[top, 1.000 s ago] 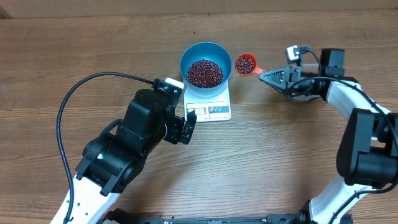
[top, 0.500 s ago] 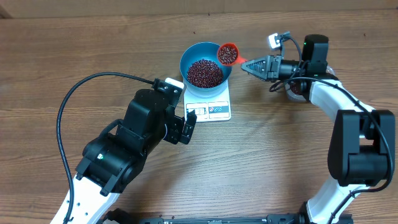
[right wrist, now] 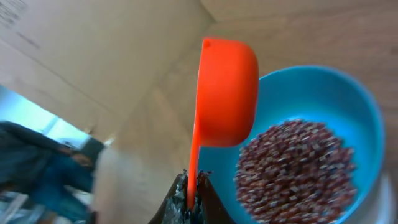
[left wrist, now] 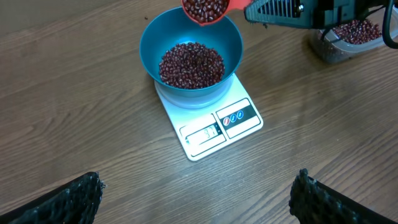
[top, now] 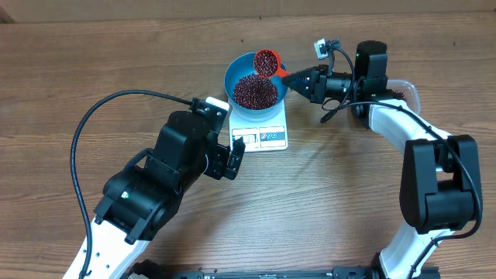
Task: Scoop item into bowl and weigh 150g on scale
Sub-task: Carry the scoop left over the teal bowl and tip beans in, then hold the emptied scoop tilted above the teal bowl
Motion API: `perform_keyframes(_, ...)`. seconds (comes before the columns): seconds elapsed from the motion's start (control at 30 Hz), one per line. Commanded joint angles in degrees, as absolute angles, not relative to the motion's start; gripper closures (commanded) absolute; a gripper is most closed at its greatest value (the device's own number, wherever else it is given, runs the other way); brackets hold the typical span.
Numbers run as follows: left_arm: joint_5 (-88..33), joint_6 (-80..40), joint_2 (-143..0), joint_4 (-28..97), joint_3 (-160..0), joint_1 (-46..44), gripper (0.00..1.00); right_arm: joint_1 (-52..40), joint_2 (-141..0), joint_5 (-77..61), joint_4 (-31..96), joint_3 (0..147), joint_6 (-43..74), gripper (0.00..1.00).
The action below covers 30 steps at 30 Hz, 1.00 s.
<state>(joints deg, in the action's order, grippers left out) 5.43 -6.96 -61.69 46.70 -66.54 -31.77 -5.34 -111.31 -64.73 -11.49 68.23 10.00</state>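
Note:
The blue bowl [top: 232, 74] stands on the white scale [top: 267, 138], about half full of dark red-brown beans [top: 254, 91]. My right gripper [top: 298, 77] is shut on the handle of the red-orange scoop [top: 266, 62], which hangs full of beans over the bowl's far right rim. In the right wrist view the scoop [right wrist: 227, 93] shows its outer side beside the bowl [right wrist: 357, 106], with its thin handle pinched in the right gripper [right wrist: 194, 193]. My left gripper [left wrist: 196, 199] is open over bare wood in front of the scale [left wrist: 217, 127], well short of the bowl [left wrist: 149, 43].
A clear plastic tub [top: 407, 89] holding more beans sits on the table right of the bowl, behind my right arm; the left wrist view shows the tub [left wrist: 348, 37] too. A black cable [top: 101, 116] loops over the table on the left.
My right gripper has carried the filled scoop leftward, from beside the bowl to over its rim, uncovering the tub. The left arm has not moved.

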Motion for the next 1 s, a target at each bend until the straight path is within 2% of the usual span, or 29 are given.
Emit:
perform_keyframes(0.0,6.15,-7.07,-61.89,46.50,-67.26,-31.51,0.00,-5.85,-111.48,-62.26,-11.90,68.53,0.27,0.96)
perform_keyframes(0.2,6.15,-7.07,-61.89,46.50,-67.26,-31.51,0.00,-5.96,-111.48,-59.96,-11.90,68.53,-5.34,0.96)
perform_keyframes(0.63,6.15,-7.07,-61.89,46.50,-67.26,-31.51,0.00,-5.96,-111.48,-59.99,-10.74,68.51,-25.98,0.96)
perform_keyframes(0.97,6.15,-7.07,-61.89,46.50,-67.26,-31.51,0.00,-5.96,-111.48,-59.96,-10.63,68.51,-27.59,0.96)
